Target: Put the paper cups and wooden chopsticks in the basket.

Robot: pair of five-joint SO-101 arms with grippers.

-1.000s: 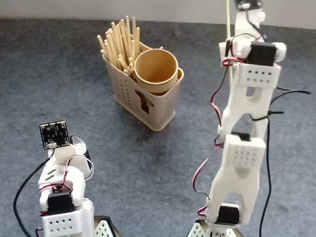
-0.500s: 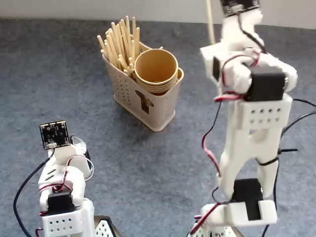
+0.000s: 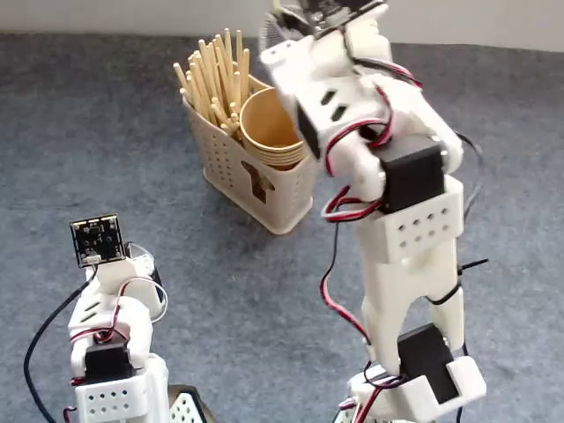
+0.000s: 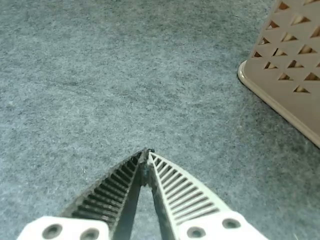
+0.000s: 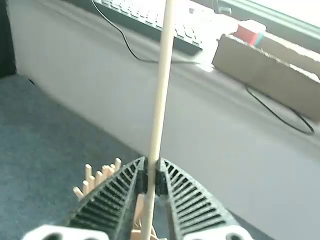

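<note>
The wooden chopstick stands upright, pinched between the closed jaws of the right gripper with most of its length beyond the fingertips. It is over the far side of the basket, which sits at about 11 o'clock on the table. I judge the stick light, stiff and smooth, apt to swivel in this one-point pinch, so a hold nearer mid-length would be steadier. The basket already holds a bundle of chopsticks at its 10 o'clock side, with nested paper cups beside them. My left gripper, closed on nothing, hangs over the grey carpet between 8 and 9 o'clock.
</note>
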